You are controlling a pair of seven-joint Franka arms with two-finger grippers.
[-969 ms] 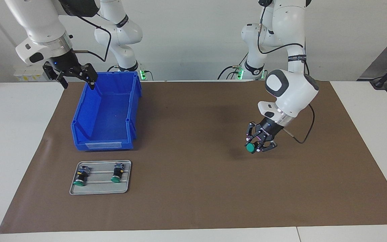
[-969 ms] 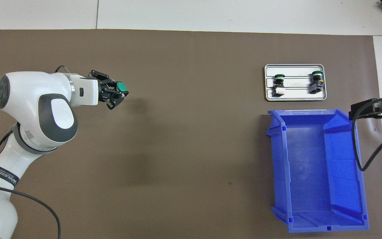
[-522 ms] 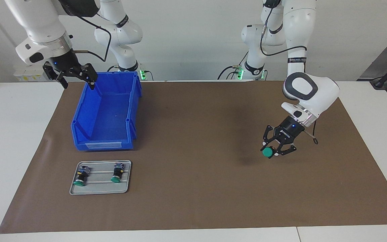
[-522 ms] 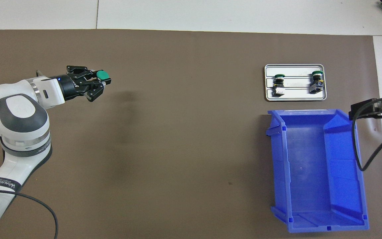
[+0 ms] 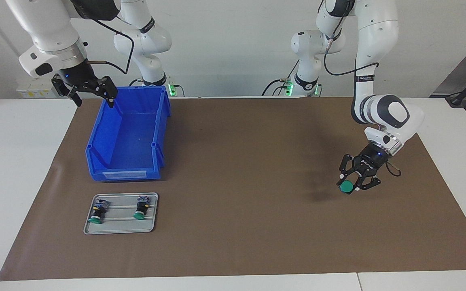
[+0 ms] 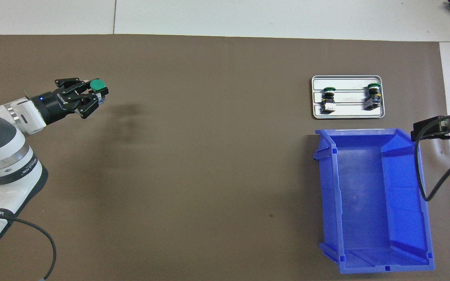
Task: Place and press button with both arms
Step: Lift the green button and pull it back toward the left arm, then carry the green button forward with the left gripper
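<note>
Left gripper [image 5: 353, 186] holds button [image 5: 346, 187] (cap outermost).

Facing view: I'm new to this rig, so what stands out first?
The left gripper holds a green-capped button in the air over the brown mat, toward the left arm's end. A blue bin sits at the right arm's end, with the right gripper waiting above its rim.

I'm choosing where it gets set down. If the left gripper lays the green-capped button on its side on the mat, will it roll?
Probably somewhat: the button in the left gripper has a round cap. Its blocky end likely limits rolling; the two buttons on the tray lie still on their sides. It looks rigid and light.
</note>
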